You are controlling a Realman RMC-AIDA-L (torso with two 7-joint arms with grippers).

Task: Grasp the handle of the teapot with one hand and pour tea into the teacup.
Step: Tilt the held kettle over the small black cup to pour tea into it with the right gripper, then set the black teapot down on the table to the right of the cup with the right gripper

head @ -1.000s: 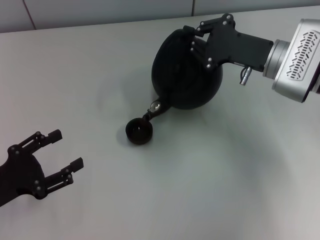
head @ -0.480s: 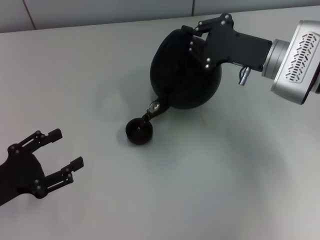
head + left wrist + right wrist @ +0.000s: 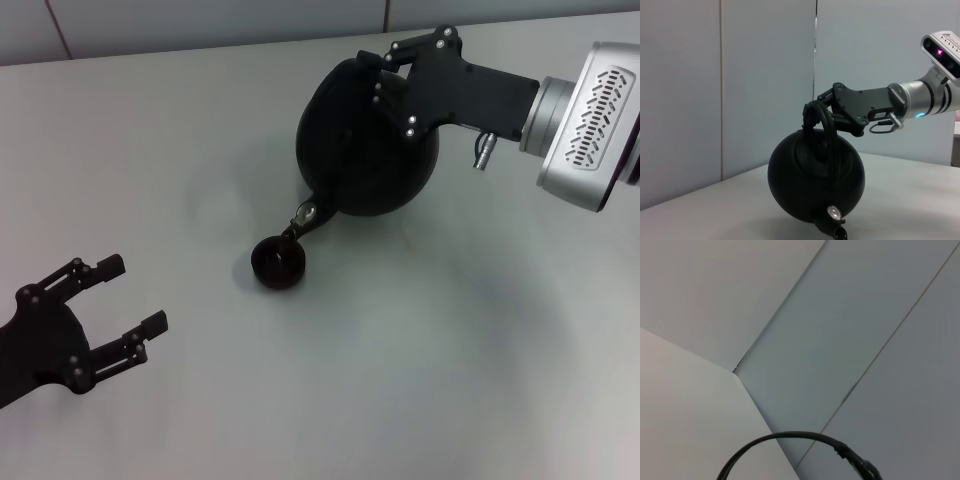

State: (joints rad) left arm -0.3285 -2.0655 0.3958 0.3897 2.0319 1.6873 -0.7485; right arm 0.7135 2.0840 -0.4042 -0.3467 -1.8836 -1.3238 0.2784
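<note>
**Upper centre of head view: teapot tipped over cup**

Upper centre of the head frame: right gripper is clamped on the handle of the teapot, carried clear of the table. Pot is tilted, spout pointing down-left, its tip right at the far rim of the teacup.

Teapot: big round matte-black body, smooth, no sheen. In the left wrist view the handle is a thin black hoop arching over the top, with the gripper closed on it at the crown. A small shiny metal fitting sits on the spout. The right wrist view catches only a curved piece of the hoop with a thicker section at one end.

Teacup: small round black bowl, no handle, standing upright on the table, centre of the head frame. Can't tell whether any tea is in it or flowing.

Right arm: black angular gripper housing, silver perforated wrist sleeve. No readable markings.

Left gripper is parked at lower left of the head frame, fingers spread wide, holding nothing.

Table is plain pale grey, matte.
</note>
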